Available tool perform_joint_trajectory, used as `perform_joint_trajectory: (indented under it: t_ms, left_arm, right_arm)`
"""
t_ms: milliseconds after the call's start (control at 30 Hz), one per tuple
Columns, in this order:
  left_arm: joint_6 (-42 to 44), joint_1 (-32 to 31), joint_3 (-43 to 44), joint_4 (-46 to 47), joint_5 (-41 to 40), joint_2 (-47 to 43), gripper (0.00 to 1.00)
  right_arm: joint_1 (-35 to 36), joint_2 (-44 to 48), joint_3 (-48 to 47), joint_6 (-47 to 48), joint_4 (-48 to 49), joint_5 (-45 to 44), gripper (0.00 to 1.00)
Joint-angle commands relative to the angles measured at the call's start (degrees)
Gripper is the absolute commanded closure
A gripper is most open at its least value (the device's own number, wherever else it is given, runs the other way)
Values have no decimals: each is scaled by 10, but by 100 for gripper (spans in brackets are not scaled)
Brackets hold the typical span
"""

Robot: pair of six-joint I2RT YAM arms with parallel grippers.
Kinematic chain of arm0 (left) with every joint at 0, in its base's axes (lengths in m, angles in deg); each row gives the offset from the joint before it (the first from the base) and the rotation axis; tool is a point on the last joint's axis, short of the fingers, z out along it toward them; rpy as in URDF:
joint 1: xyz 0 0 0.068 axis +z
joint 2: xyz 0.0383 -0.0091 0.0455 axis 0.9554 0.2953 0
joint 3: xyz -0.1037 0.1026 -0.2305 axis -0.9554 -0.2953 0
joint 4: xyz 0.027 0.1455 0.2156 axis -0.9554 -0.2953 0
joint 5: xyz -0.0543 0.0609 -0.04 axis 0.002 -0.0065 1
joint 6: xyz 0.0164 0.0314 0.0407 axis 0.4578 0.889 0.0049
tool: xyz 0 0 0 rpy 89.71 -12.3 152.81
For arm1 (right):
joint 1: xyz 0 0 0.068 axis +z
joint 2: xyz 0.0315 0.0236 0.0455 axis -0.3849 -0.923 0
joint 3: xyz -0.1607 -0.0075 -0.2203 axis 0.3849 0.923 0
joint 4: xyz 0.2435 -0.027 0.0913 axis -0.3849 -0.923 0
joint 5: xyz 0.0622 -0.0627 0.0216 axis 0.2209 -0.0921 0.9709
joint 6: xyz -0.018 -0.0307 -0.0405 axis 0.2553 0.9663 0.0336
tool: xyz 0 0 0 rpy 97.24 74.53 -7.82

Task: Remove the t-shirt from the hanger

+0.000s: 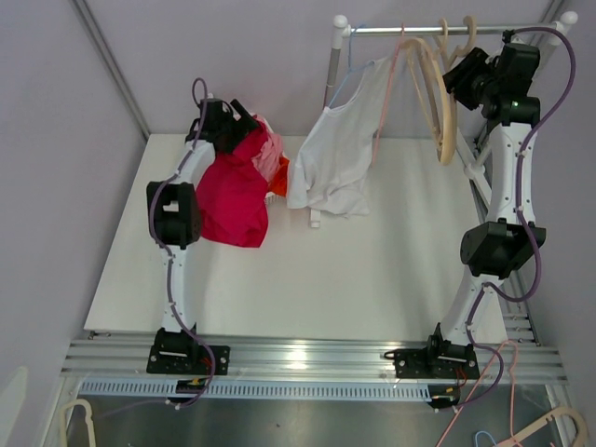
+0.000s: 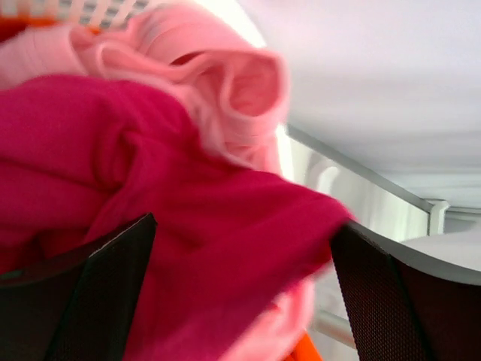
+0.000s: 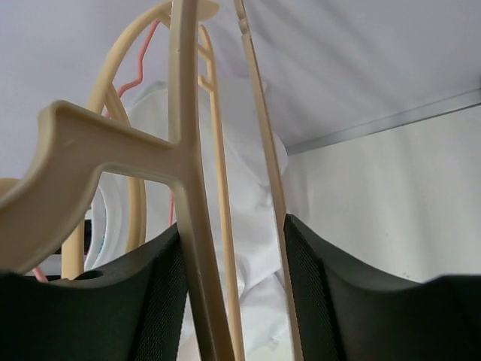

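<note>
The right gripper (image 1: 454, 76) is up at the rail (image 1: 419, 30) over the far right corner of the table (image 1: 391, 270). In the wrist view its fingers (image 3: 150, 301) stand a little apart with the bars of the beige hangers (image 3: 188, 188) running up between them. Each pad sits right against a bar, but I cannot tell whether they are squeezing.

Just left of those hangers the white t-shirt (image 1: 335, 158) hangs from the same rail above the middle of the far edge. Its long axis runs from the rail down to the table, shoulders up and hem down. The hem is bunched on the tabletop, and the body leans slightly toward the left edge.

The left gripper (image 2: 242, 226) is over the far left corner with its jaws spread wide. A magenta garment (image 2: 188, 188) is draped across the gap between them, with a pink garment (image 2: 225, 83) heaped behind it.
</note>
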Motion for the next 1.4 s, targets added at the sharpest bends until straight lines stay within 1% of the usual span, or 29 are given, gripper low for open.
perform_joint_trajectory:
  t_ms: [0,33,100,233,333,400,500,567,600,633,667,700,767,833,900,967,1000,1033,1067,1100,1133,1167,1200,1233,1267,1300,1333,1367]
  left_arm:
    - [29,-3,-2,-2,-16,-91,1]
    - [32,-3,0,-3,-16,-98,0]
    - [43,-7,3,-5,-16,-119,0]
    - [66,-17,50,-25,-26,-147,0]
    - [89,-27,61,-32,-31,-180,0]
    - [106,-34,60,-32,-35,-201,0]
    - [130,-45,57,-40,-45,-243,1]
    - [143,-50,55,-58,-57,-276,0]
    - [143,-50,41,-63,-58,-288,0]
    - [142,-49,33,-75,-61,-300,1]
    - [141,-48,20,-82,-66,-326,1]
    - [141,-49,2,-90,-81,-339,1]
    - [136,-46,-26,-112,-96,-376,0]
    - [123,-44,-62,-136,-105,-397,0]
    - [101,-41,-82,-182,-159,-429,0]
    - [70,-34,-129,-223,-175,-449,1]
    - [55,-31,-167,-230,-184,-475,0]
    - [34,-26,-222,-228,-188,-493,0]
    - [21,-16,-250,-205,-183,-513,1]
    - [9,-9,-326,-188,-177,-534,0]
    - [-15,-1,-398,-167,-158,-576,1]
    - [-23,12,-469,-140,-149,-597,0]
    - [-35,18,-505,-90,-143,-618,1]
    - [-60,26,-535,-67,-137,-650,0]
    - [-70,38,-613,-48,-123,-663,1]
    - [-82,42,-634,-17,-113,-672,0]
    - [-106,50,-652,-4,-104,-683,0]
    - [-118,73,-684,7,-70,-686,0]
  right_arm:
    - [4,25,13,32,-47,-46,45]
    - [4,29,12,33,-48,-49,42]
    - [3,35,11,36,-49,-56,41]
    - [4,49,12,44,-57,-74,40]
    - [5,63,15,56,-63,-85,39]
    - [5,86,31,60,-58,-91,39]
    - [8,133,79,74,-16,-102,39]
    - [8,152,95,79,-9,-121,39]
    - [8,167,95,82,-9,-126,39]
    - [8,174,94,85,-12,-132,36]
    - [9,180,93,88,-14,-146,36]
    - [10,187,91,91,-20,-153,34]
    - [12,208,95,97,-25,-170,28]
    - [13,228,101,102,-36,-173,27]
    - [15,244,119,104,-45,-200,27]
    - [15,279,141,103,-47,-208,26]
    - [15,294,156,101,-41,-211,27]
    - [16,311,194,99,-34,-212,27]
    - [16,347,214,97,-18,-210,27]
    - [19,366,236,92,-9,-209,26]
    - [20,385,275,90,-1,-202,26]
    - [22,416,292,87,7,-201,26]
    - [24,428,303,85,9,-202,26]
    - [26,439,312,84,8,-202,26]
    - [28,445,318,84,2,-200,26]
    - [29,452,317,83,-10,-198,26]
    - [30,455,317,85,-15,-195,26]
    - [30,458,320,85,-20,-188,26]
